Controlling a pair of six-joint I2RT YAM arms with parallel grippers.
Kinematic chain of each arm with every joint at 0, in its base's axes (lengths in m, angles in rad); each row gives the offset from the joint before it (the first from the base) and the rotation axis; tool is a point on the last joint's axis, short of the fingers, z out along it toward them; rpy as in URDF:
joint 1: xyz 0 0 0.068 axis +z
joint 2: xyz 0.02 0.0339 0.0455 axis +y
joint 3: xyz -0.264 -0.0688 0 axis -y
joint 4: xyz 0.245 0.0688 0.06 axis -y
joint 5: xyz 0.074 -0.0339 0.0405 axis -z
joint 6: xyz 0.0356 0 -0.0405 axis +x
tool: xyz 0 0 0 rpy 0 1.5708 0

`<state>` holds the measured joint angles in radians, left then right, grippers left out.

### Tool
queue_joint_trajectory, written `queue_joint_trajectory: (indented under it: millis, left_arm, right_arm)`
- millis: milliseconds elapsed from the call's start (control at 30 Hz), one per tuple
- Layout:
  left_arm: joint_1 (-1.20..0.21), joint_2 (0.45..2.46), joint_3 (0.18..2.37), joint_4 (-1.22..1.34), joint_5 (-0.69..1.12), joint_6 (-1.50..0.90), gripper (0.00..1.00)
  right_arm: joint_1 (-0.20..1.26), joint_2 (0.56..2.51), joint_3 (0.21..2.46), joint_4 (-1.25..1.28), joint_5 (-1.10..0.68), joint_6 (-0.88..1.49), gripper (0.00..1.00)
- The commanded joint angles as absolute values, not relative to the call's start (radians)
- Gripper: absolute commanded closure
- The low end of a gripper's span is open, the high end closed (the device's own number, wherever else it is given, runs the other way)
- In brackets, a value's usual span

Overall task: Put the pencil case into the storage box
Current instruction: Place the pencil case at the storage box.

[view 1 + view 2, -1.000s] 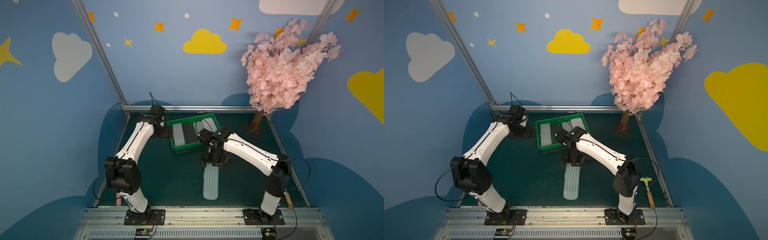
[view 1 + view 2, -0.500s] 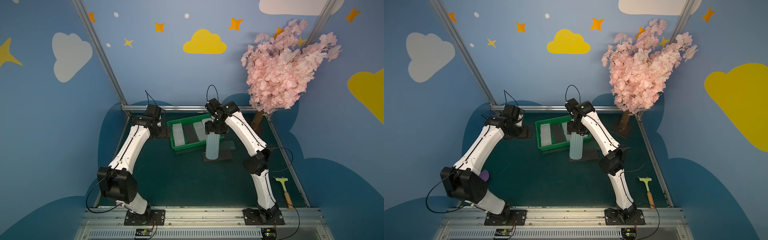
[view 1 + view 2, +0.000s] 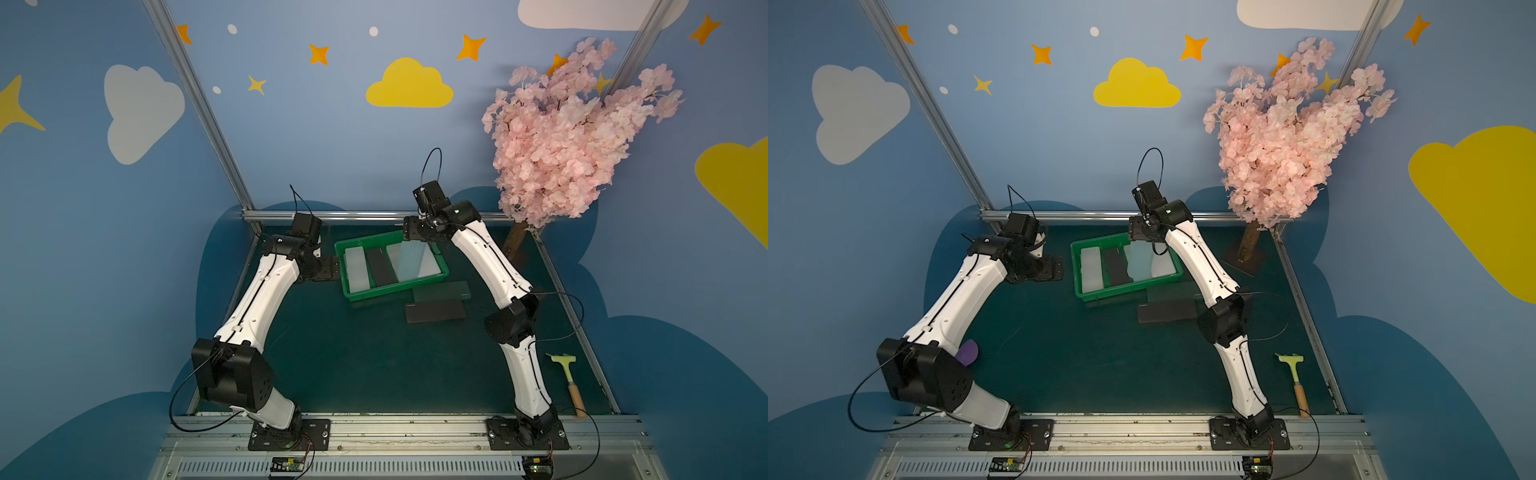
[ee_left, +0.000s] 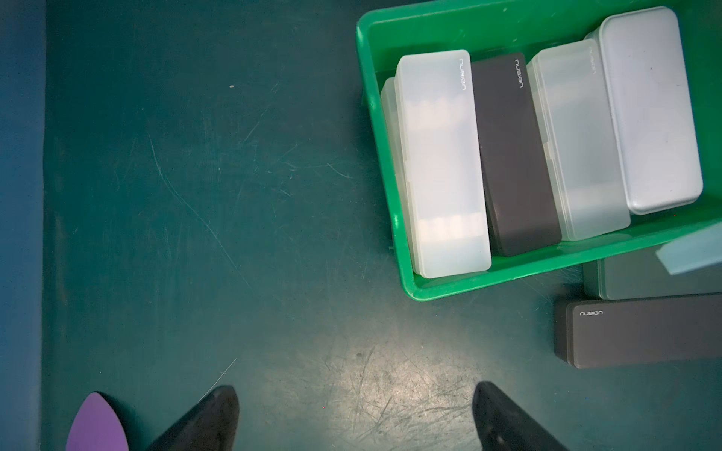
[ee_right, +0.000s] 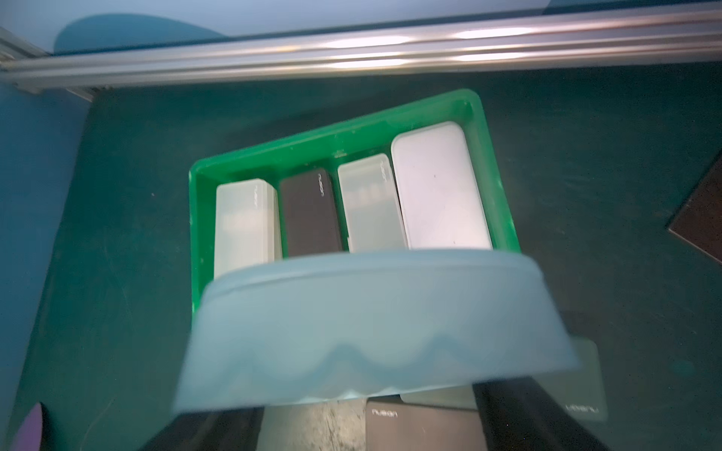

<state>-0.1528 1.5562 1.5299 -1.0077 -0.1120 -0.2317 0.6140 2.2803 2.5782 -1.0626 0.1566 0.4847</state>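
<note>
Teal scratched tabletop (image 3: pixel 353 353), green storage box (image 3: pixel 374 293), blue cloud-painted walls (image 3: pixel 311 145)

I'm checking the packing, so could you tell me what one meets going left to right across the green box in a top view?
Clear case → black case → blue case, held over the box by the right gripper → grey case. A second clear case is mostly hidden under the blue one.

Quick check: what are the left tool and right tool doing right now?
Left tool: open, holding nothing.
Right tool: closed on the pale blue pencil case.
</note>
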Motion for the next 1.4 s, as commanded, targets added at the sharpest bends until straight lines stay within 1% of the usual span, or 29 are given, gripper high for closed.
queue_joint_trajectory:
  millis: [0, 167, 333, 700, 1067, 1367]
  left_arm:
    - [-0.153, 1.531, 1.513, -1.011, -0.107, -0.230, 0.04]
    - [-0.152, 1.525, 1.494, -1.006, -0.103, -0.233, 0.04]
    - [-0.152, 1.522, 1.481, -1.002, -0.104, -0.233, 0.04]
    - [-0.152, 1.510, 1.451, -0.995, -0.097, -0.234, 0.04]
    - [-0.151, 1.491, 1.407, -0.986, -0.104, -0.233, 0.04]
    - [-0.152, 1.501, 1.407, -0.985, -0.087, -0.233, 0.04]
  right_arm:
    - [0.617, 2.337, 2.613, -0.896, 0.151, 0.529, 0.51]
    - [0.631, 2.453, 2.725, -0.875, 0.147, 0.557, 0.52]
    - [0.635, 2.501, 2.731, -0.861, 0.128, 0.566, 0.53]
    - [0.665, 2.507, 2.730, -1.003, 0.074, 0.457, 0.53]
    - [0.685, 2.511, 2.729, -1.139, 0.020, 0.404, 0.54]
    - [0.683, 2.563, 2.730, -1.110, 0.030, 0.431, 0.53]
